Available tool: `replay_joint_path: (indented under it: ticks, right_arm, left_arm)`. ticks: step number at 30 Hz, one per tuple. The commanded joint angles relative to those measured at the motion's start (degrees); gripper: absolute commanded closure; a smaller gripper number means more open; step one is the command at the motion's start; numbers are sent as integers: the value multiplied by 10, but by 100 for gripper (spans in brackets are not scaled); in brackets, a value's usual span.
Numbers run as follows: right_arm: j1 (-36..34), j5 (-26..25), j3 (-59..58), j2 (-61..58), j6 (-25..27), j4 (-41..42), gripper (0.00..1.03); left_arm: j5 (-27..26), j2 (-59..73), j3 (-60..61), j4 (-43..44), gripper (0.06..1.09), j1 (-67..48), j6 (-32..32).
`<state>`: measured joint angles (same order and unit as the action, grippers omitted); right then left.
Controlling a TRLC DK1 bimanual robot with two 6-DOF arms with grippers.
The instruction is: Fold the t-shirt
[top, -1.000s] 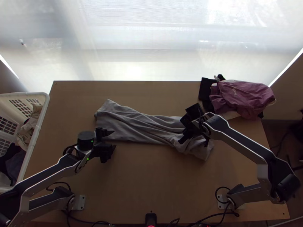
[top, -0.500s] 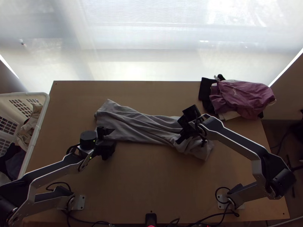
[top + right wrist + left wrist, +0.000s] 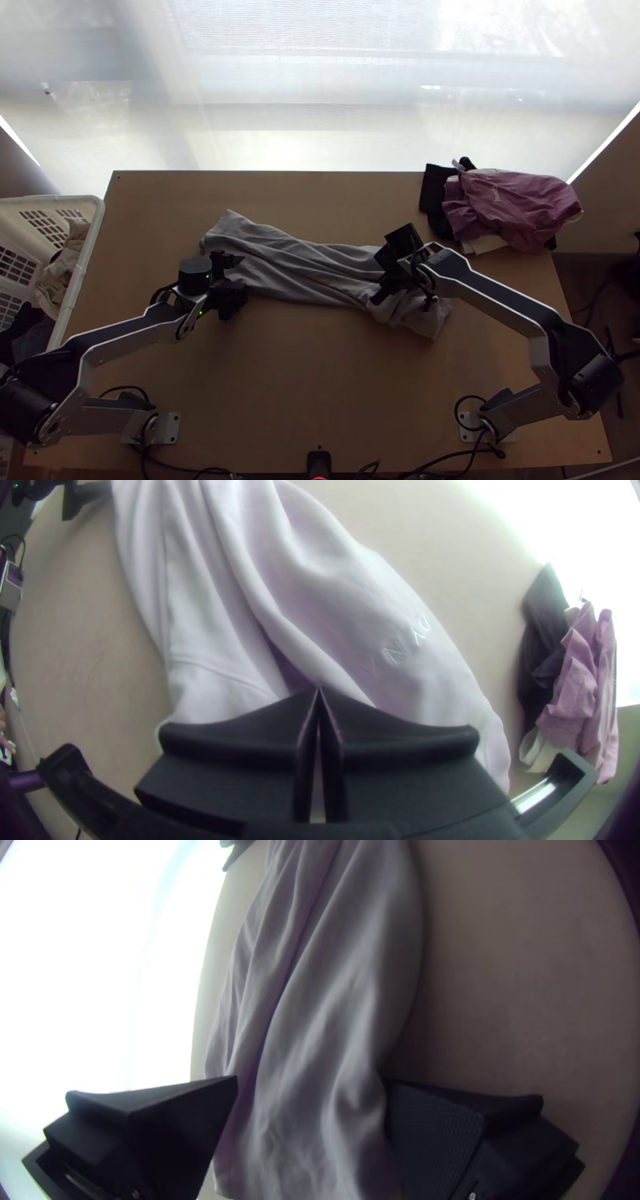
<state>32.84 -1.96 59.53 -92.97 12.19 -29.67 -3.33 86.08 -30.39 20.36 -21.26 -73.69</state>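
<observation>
The grey t-shirt (image 3: pixel 308 272) lies bunched lengthwise in a long strip with loose folds running along it. At its left part, in the top view, my left gripper (image 3: pixel 238 275) stands over the near edge. Its fingers are apart on either side of the cloth (image 3: pixel 333 987) in the left wrist view, where the left gripper (image 3: pixel 311 1080) is open. My right gripper (image 3: pixel 382 294) is low over the shirt's right part. In the right wrist view the right gripper (image 3: pixel 319 691) has its fingertips together against the pale cloth (image 3: pixel 400 673); whether a fold is pinched between them is hidden.
A pile of purple clothing (image 3: pixel 512 204) with black cloth (image 3: pixel 437 190) beside it lies at the table's far right corner. A white basket (image 3: pixel 90 264) holding clothes stands along the left edge. Bare wooden tabletop (image 3: pixel 320 384) lies between the arm bases.
My left gripper has moved up the picture, over the shirt's near edge. The right gripper has barely moved. The shirt lies much as before.
</observation>
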Motion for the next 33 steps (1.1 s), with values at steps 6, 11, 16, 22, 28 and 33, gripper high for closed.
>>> replay_joint_path:
  ticks: [6, 11, 16, 22, 28, 33]
  right_arm:
    - [-1, 1, -23, -18, -7, 32, 100]
    - [-3, 1, -24, -18, -6, 32, 100]
    - [-3, 5, -31, -27, -7, 44, 100]
    - [-3, 14, -34, -32, -9, 50, 100]
    - [-3, 26, -32, -35, -10, 50, 100]
    - [-4, 46, -26, -34, -10, 46, 100]
  left_arm:
    - [24, 75, -77, -28, 11, 17, -10]
    - [38, 102, -101, -31, 15, 17, -10]
    - [39, 103, -111, -52, 56, 17, -6]
    - [35, 107, -115, -41, 96, 24, -5]
    - [35, 73, -121, -31, 99, 24, -1]
    - [30, 14, -118, -45, 100, 17, -41]
